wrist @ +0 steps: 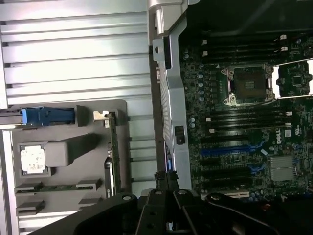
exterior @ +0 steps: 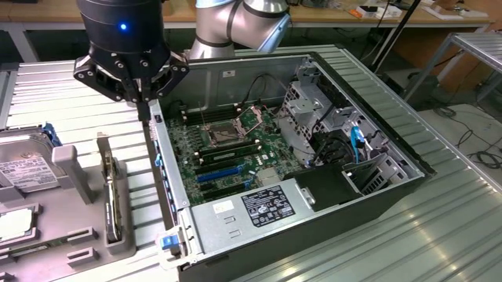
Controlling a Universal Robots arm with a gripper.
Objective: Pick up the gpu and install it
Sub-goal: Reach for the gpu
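Observation:
The gpu (exterior: pixel 114 197) stands on edge in a slot of the grey parts tray (exterior: pixel 74 176) at the exterior view's left, its silver bracket end toward the back. From the wrist view the gpu (wrist: pixel 112 156) appears edge-on as a thin dark strip. My gripper (exterior: pixel 145 111) hangs shut and holds nothing, above the gap between the tray and the open computer case (exterior: pixel 314 194), close to the case's rear wall. In the wrist view my gripper (wrist: pixel 166 177) sits over that wall, apart from the gpu. The motherboard (exterior: pixel 227 147) lies exposed, with blue and black expansion slots (wrist: pixel 227 148).
A grey hard drive (exterior: pixel 23 170) with a white label rests in the tray beside the gpu. The tray (wrist: pixel 68 105) also holds a blue-handled part (wrist: pixel 46 116), a small square chip (wrist: pixel 33 159) and a green memory stick (wrist: pixel 54 187). A drive cage (exterior: pixel 310 111) rises inside the case.

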